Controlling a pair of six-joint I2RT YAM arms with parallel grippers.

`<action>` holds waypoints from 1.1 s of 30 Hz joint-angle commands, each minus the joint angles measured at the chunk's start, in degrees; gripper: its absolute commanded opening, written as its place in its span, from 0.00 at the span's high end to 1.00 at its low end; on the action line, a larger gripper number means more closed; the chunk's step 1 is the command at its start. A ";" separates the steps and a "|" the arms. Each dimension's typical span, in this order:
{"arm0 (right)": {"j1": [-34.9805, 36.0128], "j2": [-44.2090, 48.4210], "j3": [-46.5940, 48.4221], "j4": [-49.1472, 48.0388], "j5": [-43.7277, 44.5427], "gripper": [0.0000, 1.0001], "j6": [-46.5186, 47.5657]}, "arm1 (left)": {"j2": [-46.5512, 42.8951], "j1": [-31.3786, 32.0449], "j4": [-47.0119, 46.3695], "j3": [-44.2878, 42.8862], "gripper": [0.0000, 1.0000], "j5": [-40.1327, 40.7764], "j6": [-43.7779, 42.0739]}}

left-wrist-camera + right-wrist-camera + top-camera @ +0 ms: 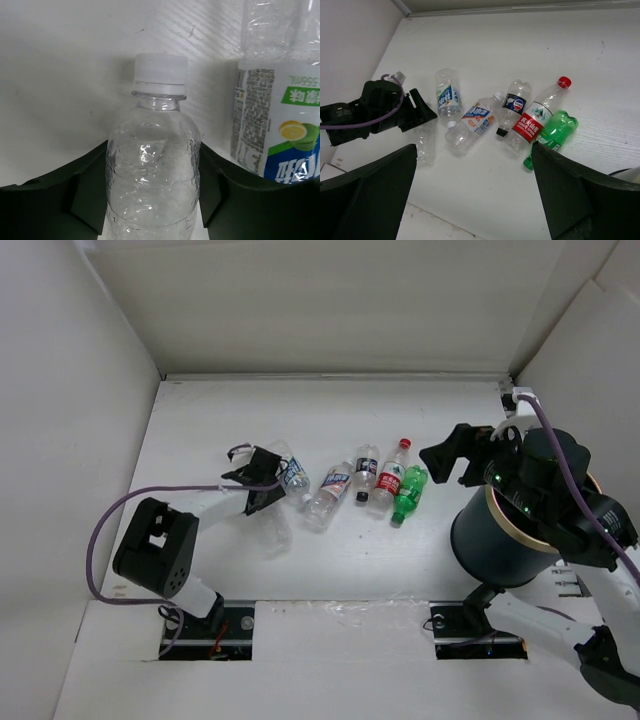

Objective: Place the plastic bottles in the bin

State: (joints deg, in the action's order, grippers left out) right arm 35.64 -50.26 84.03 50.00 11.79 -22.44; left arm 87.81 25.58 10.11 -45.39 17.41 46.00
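Observation:
A clear unlabelled bottle [152,150] with a white cap lies between the fingers of my left gripper [152,170], and both fingers press on its sides. From above, this bottle [278,530] reaches out from the left gripper [262,496] toward the near right. It rests on the table. A blue/white lemon-label bottle [293,472] lies just beside it. A second blue/white-label bottle [330,490], a dark-label bottle [365,472], a red-cap bottle [392,478] and a green bottle [410,492] lie in a row. My right gripper [452,452] hangs open and empty by the bin [495,545].
White walls close the table at the left, back and right. The right arm's body covers most of the bin's tan rim [520,528]. A purple cable [105,525] loops round the left arm. Bare tabletop [360,560] lies between the bottle row and the near edge.

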 commanded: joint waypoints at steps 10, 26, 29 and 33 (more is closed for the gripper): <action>1.80 -0.62 -8.43 -17.19 -20.61 0.00 0.46 | -29.26 0.70 9.78 -9.45 1.00 3.37 -3.17; 7.43 -21.17 -7.84 -48.06 -35.70 0.00 -7.44 | -17.85 0.70 -14.14 -34.95 1.00 -45.96 -9.27; 8.04 -24.61 -6.52 -51.30 -35.70 0.00 -8.76 | -18.38 0.70 -18.80 -32.32 1.00 -48.78 -7.25; 9.36 -30.23 -5.29 -55.01 -33.86 0.00 -9.29 | -18.90 0.70 -24.86 -29.33 1.00 -53.26 -3.20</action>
State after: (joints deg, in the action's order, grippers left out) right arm 43.66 -78.37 75.37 2.28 -23.18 -30.96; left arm 70.78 26.20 -5.63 -76.12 -29.15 38.52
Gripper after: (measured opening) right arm 0.999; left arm 0.545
